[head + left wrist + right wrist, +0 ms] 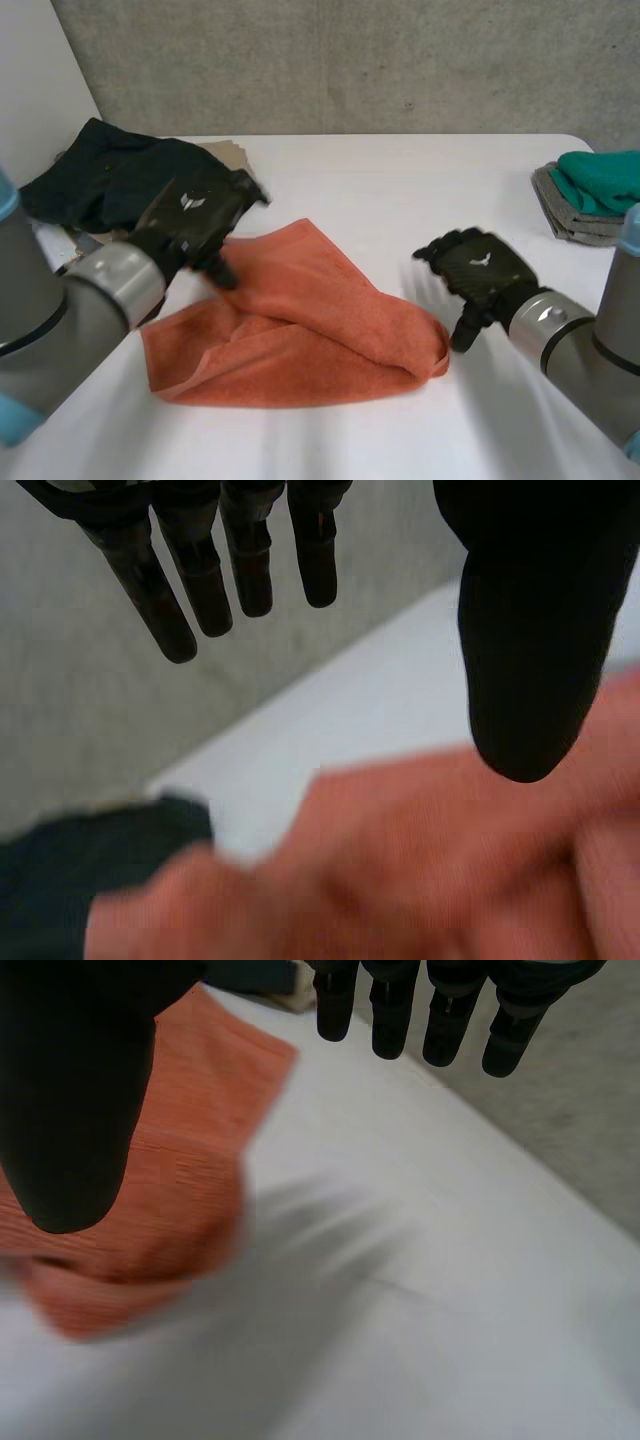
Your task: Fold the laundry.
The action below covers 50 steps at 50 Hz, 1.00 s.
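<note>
While the towel [300, 320] is lying loosely doubled, the left hand [195, 225] and right hand [480, 275] are hovering at its sides, fingers apart and empty, so the next fold is likely calling for fresh corner grips

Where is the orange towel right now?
In the head view the orange towel lies on the white table, its left part under the left hand, the right hand just beside its right end.

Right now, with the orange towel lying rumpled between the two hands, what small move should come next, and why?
Probably lower the left hand onto the orange towel and pinch the edge beneath it. Both hands are open and hold nothing. The towel lies in a loose, uneven fold, and the right hand is beside its right corner, off the cloth.
</note>
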Available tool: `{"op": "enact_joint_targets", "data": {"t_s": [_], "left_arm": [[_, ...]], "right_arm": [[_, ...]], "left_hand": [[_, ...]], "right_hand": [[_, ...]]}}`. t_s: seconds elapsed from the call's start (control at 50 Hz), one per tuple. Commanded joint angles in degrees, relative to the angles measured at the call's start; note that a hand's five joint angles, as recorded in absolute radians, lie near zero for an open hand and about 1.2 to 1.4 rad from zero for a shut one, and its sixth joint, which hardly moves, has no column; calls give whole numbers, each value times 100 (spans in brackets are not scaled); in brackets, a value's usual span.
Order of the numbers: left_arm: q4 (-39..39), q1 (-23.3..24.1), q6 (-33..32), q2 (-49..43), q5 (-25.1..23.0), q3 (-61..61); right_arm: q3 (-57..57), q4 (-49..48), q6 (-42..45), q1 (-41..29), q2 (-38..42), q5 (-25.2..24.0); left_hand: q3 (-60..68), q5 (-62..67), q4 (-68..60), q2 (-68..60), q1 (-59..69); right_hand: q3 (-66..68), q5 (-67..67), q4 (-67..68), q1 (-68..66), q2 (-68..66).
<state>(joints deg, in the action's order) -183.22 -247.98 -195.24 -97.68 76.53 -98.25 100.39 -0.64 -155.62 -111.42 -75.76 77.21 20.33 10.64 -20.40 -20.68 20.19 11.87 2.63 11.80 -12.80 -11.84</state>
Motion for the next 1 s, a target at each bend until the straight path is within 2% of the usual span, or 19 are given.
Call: {"op": "enact_joint_targets", "data": {"t_s": [0.02, 0.04, 0.12, 0.22, 0.3, 0.36, 0.42, 0.48, 0.58, 0.82, 0.88, 0.9, 0.92, 0.96, 0.98, 1.0], "left_arm": [[94, -277, -576, 171, 528, -1046], [111, -225, -550, 171, 747, -1151], [138, -163, -523, 179, 1126, -1319], [138, -198, -488, 381, 1338, -1451], [147, -417, -357, 803, 1373, -1600], [190, -637, -94, 935, 1321, -1854], [243, -647, 170, 918, 1154, -2013], [243, -716, 548, 848, 655, -2163], [217, -734, 830, 479, 108, -2093], [199, -655, 918, -259, 37, -1706], [173, -646, 918, -418, 55, -1601], [155, -638, 927, -453, 64, -1566], [103, -638, 927, -471, 90, -1504], [33, -646, 927, -471, 151, -1460], [-11, -646, 927, -471, 195, -1434], [-125, -638, 927, -453, 291, -1390]], "right_arm": [[-10, -304, 49, -485, 298, -84], [-45, -409, 101, -555, 438, -84], [-107, -542, 242, -608, 676, -66], [-177, -577, 418, -714, 765, -92], [-274, -770, 585, -740, 923, -66], [-353, -832, 751, -740, 993, -57], [-423, -832, 875, -740, 1054, -48], [-485, -797, 910, -740, 1142, -40], [-511, -797, 910, -758, 1195, -40], [-625, -824, 902, -793, 1441, 48], [-704, -824, 902, -811, 1617, 136], [-766, -815, 910, -811, 1687, 197], [-792, -797, 910, -811, 1705, 224], [-836, -788, 910, -793, 1714, 268], [-845, -780, 910, -758, 1670, 303], [-845, -788, 910, -758, 1661, 320]], "left_hand": [[1241, 1210, -1234, -1206, 1255], [1409, 1378, -1402, -1374, 1423], [1747, 1716, -1740, -1711, 1760], [1748, 1716, -1740, -1712, 1761], [1379, 1348, -1372, -1344, 1393], [1176, 1144, -1168, -1140, 1189], [1142, 1111, -1135, -1106, 1155], [1159, 1127, -1151, -1123, 1172], [1276, 1245, -1269, -1241, 1290], [1981, 1949, -1973, -1945, 1994], [3827, 3796, -3820, -3791, 3840], [4583, 4551, -4575, -4547, 4596], [5954, 5922, -5946, -5918, 5967], [5967, 5936, -5960, -5932, 5981], [5967, 5936, -5960, -5932, 5981], [5967, 5936, -5960, -5932, 5981]], "right_hand": [[-187, -263, -180, 280, 184], [-187, -263, -180, 280, 184], [-187, -263, -180, 280, 184], [-187, -263, -180, 280, 184], [-187, -263, -180, 280, 184], [-187, -263, -180, 280, 184], [-187, -263, -180, 280, 184], [-187, -263, -180, 280, 184], [-178, -255, -172, 272, 176], [40, -37, 47, 54, -42], [912, 835, 918, -818, -914], [1914, 1838, 1921, -1820, -1917], [2590, 2514, 2597, -2497, -2593], [4354, 4277, 4360, -4260, -4356], [6245, 6169, 6252, -6151, -6248], [6808, 6731, 6814, -6714, -6810]]}}
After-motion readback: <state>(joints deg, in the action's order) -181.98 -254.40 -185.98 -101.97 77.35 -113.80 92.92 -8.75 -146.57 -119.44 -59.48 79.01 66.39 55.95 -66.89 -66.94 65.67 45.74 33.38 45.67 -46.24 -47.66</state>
